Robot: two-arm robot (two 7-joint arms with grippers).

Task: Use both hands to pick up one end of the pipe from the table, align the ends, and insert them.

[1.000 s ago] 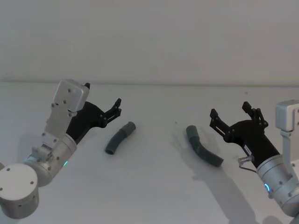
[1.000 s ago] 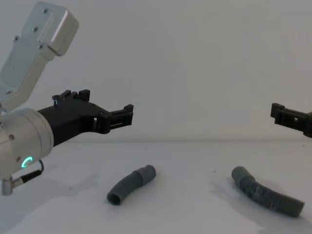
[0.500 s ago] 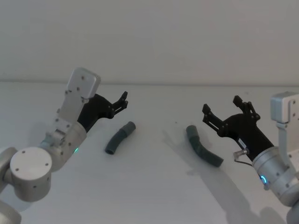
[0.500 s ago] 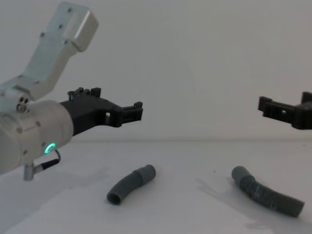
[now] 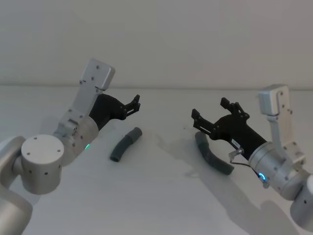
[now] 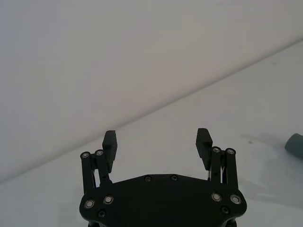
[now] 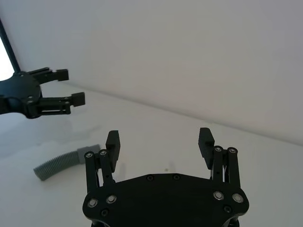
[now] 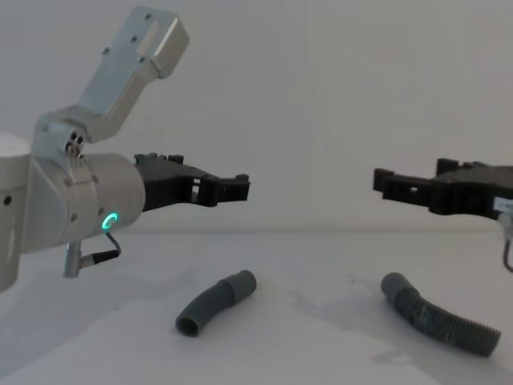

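Head view: the left gripper (image 5: pixel 134 104) hangs with its jaws open above the white table (image 5: pixel 156 200), just behind the short elbow (image 5: pixel 124 143) lying flat there. The right gripper (image 5: pixel 209 108), jaws also open, hovers over the ribbed hose (image 5: pixel 211 155) at its end nearer the elbow.

Chest view: both grippers sit clear above the two pieces, which lie well apart.

Left wrist view: nothing is between the spread jaws.

Right wrist view: the same, with the short elbow on the table beyond.
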